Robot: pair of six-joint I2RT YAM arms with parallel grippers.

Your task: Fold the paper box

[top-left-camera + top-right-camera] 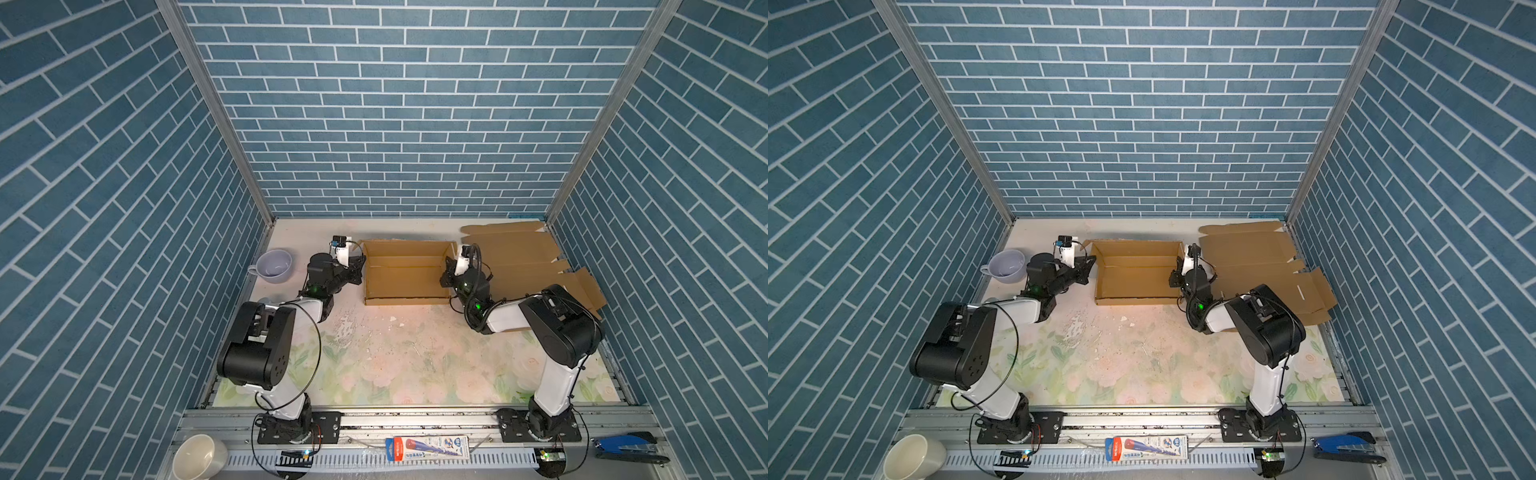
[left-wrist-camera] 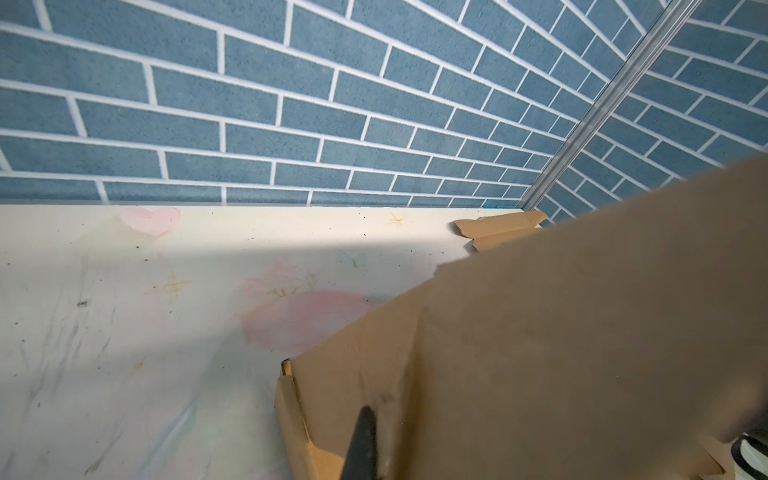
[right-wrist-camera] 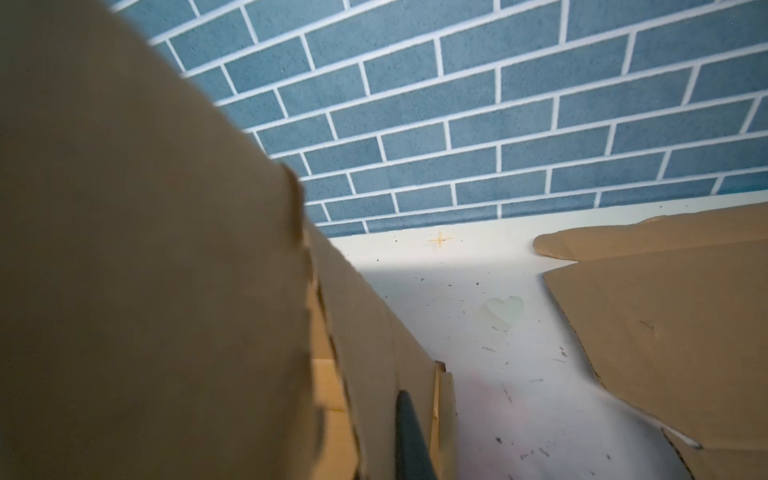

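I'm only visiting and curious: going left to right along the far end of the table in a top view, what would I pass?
In a top view: lavender cup → left gripper → paper box → right gripper → flat cardboard sheet.

Blue brick-pattern far wall (image 1: pixel 395 124), same covering on left wall (image 1: pixel 83 208) & right wall (image 1: pixel 698 208). Alu corner posts (image 1: pixel 215 112) at far left & far right. Tabletop mat (image 1: pixel 395 365) pale w/ faded floral print, scuffed & flaking mid-table, shaded along far edge. Alu rail (image 1: pixel 415 417) across near edge.
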